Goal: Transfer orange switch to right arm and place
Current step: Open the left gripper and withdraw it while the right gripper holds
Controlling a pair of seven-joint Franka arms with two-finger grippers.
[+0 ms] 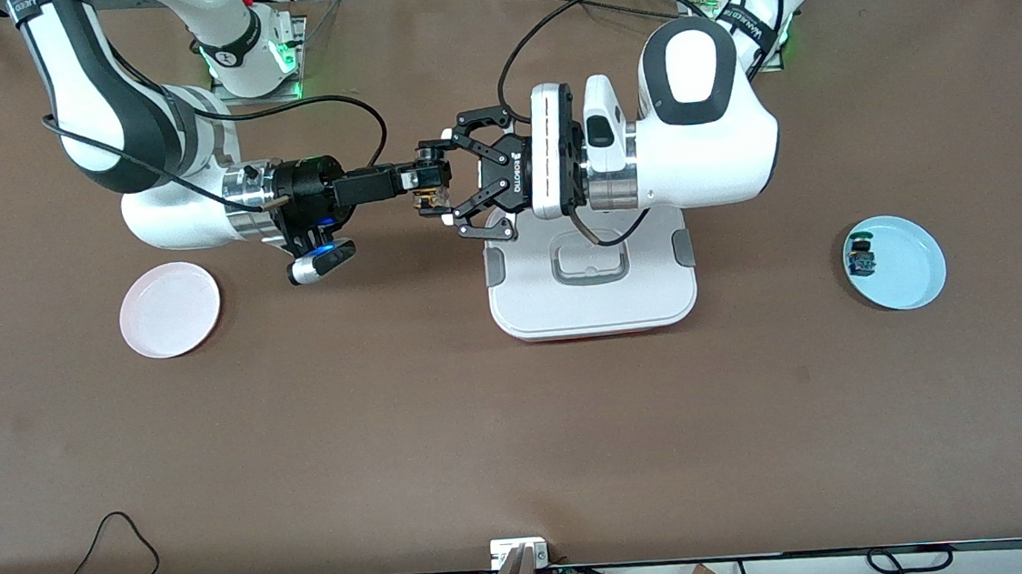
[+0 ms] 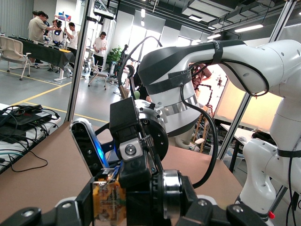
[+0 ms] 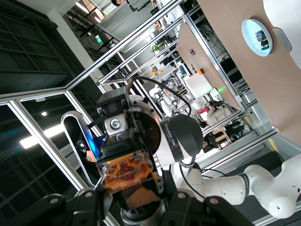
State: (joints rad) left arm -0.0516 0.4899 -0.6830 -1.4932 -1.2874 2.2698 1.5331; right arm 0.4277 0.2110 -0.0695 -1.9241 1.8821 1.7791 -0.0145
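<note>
Left gripper (image 1: 453,187) and right gripper (image 1: 426,182) meet in mid-air above the desk (image 1: 522,432), over the white block's (image 1: 591,285) farther edge. Both look clenched on the orange switch (image 1: 433,200), though overlapping fingers blur contact. Blue plate (image 1: 912,278) holds another switch (image 1: 861,257); pink plate (image 1: 170,309) sits opposite.

Two white arms with black bands are seen upper frame; silver wrists, black cables looping, black linkage left gripper (image 1: 454,202) marked ROBOTIQ, right gripper (image 1: 429,177) black, blue light glowing beneath.
</note>
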